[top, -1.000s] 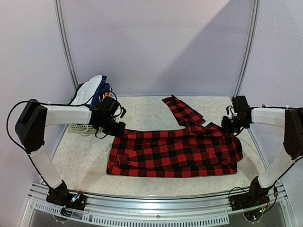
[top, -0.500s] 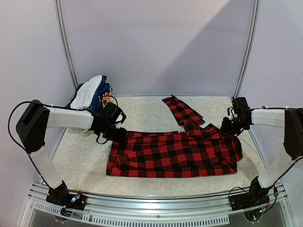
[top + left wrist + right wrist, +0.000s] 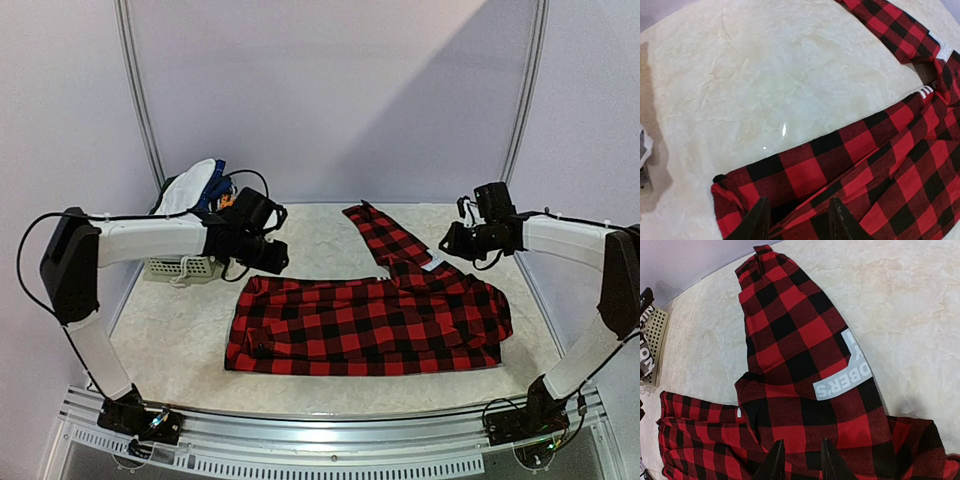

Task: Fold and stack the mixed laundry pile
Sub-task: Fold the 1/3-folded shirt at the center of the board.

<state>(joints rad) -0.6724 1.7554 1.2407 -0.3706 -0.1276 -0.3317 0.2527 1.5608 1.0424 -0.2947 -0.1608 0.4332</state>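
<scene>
The red-and-black plaid shirt lies flat on the table, folded into a long band. One sleeve runs toward the back, with white block lettering on it. My left gripper hovers open just above the shirt's upper left corner, nothing between its fingers. My right gripper hangs open over the base of the sleeve, also empty. A white garment and a blue cloth are heaped at the back left.
A small white lattice basket stands under that heap at the table's left edge, behind the left arm; its corner shows in the right wrist view. Bare marbled tabletop lies between the sleeve and the basket. Walls close the back and sides.
Both grippers have opened and let go of the plaid shirt. The left one lifted and moved back and right; the right one lifted and moved left. The shirt lies still.
</scene>
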